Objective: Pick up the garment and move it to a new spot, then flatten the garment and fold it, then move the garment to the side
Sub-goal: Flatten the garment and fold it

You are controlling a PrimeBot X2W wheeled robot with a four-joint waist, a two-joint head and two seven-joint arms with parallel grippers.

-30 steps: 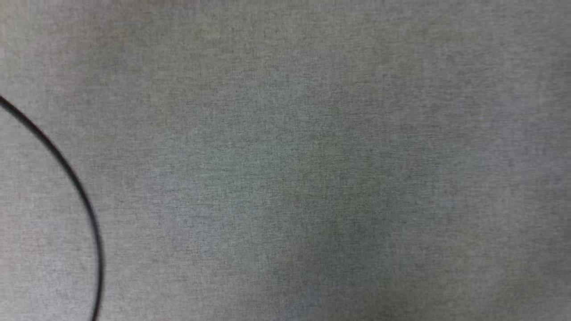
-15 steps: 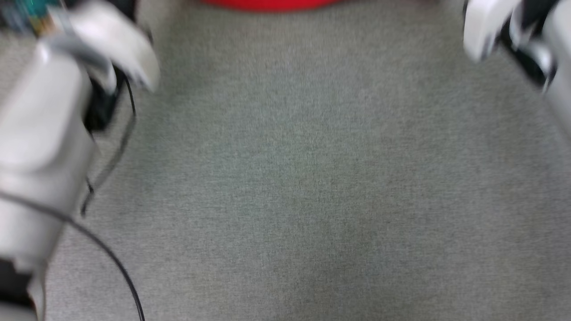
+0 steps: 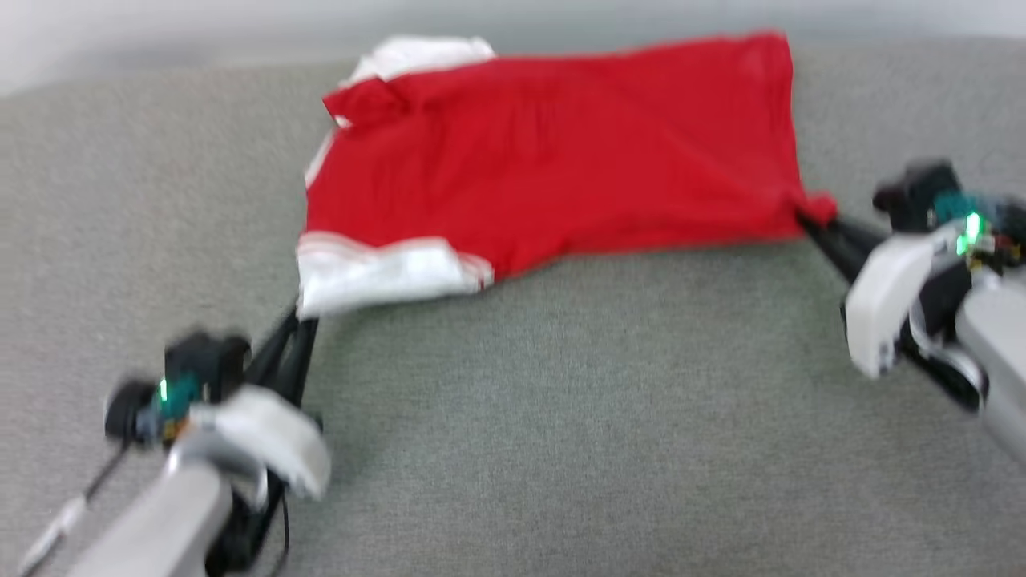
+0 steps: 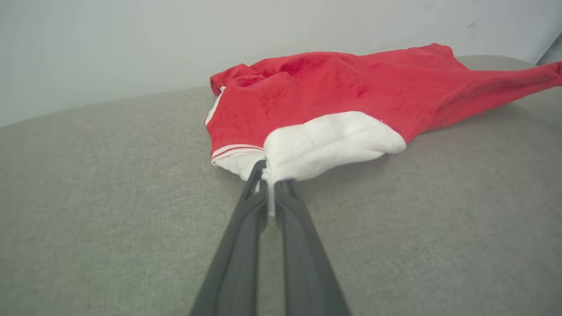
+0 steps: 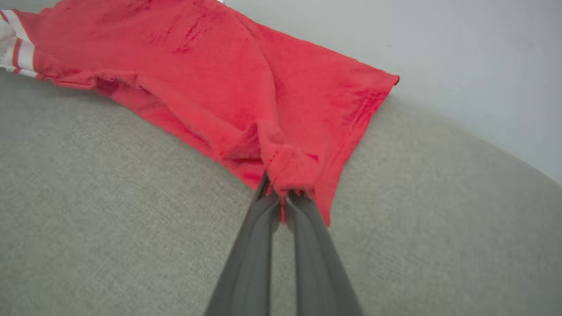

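Spread over far side of grey tabletop [image 3: 561, 417]: garment [image 3: 553, 152] — white sleeve pinched in left claw [image 3: 303, 320], red hem corner in right claw [image 3: 805, 220]. Could slip from either thin pinch if tugged unevenly — or bunch rather than flatten.

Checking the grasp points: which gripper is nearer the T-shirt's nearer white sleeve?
Left. The left gripper pinches the white sleeve itself; the right gripper pinches the red hem corner, across the T-shirt.

Grey cloth surface [image 3: 561, 441], pale wall [image 4: 131, 44]
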